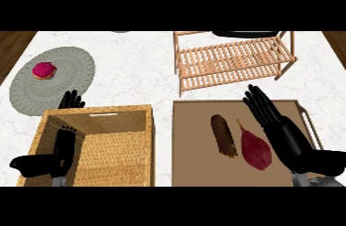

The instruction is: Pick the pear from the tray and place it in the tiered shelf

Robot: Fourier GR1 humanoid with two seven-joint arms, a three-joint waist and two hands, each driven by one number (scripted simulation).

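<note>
Right hand [287, 136]: fingers straight and released, lying over the brown tray [196, 170]. Dark red pear [255, 148]: flat on the tray, just left of those fingers, beside a brown oblong item [224, 135]. Wooden tiered shelf [233, 60]: beyond the fingertips. Left hand [62, 145]: fingers extended, holding nothing, at the wicker basket [115, 152]'s left wall.

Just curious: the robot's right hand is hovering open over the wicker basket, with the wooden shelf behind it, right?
Not quite. The head view shows the right hand open over the tray, not the basket. The shelf does stand behind it.
</note>
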